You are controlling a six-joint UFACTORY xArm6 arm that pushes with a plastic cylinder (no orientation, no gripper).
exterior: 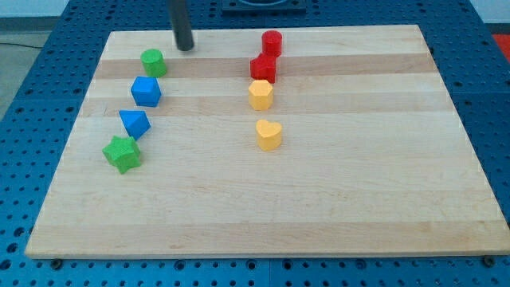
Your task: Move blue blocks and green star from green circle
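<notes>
A green circle block point(154, 62) sits near the view's top left of the wooden board. Just below it lies a blue cube-like block point(147, 91), then a blue triangular block point(135, 123), then the green star point(122, 153), forming a line running down and slightly left. My tip point(186, 46) rests on the board just right of and slightly above the green circle, apart from it by a small gap. It touches no block.
Two red blocks point(272, 42) point(263, 68) stand at the top middle. A yellow hexagonal block point(260, 94) and a yellow heart point(269, 135) lie below them. The board's edges point(72, 127) border a blue perforated table.
</notes>
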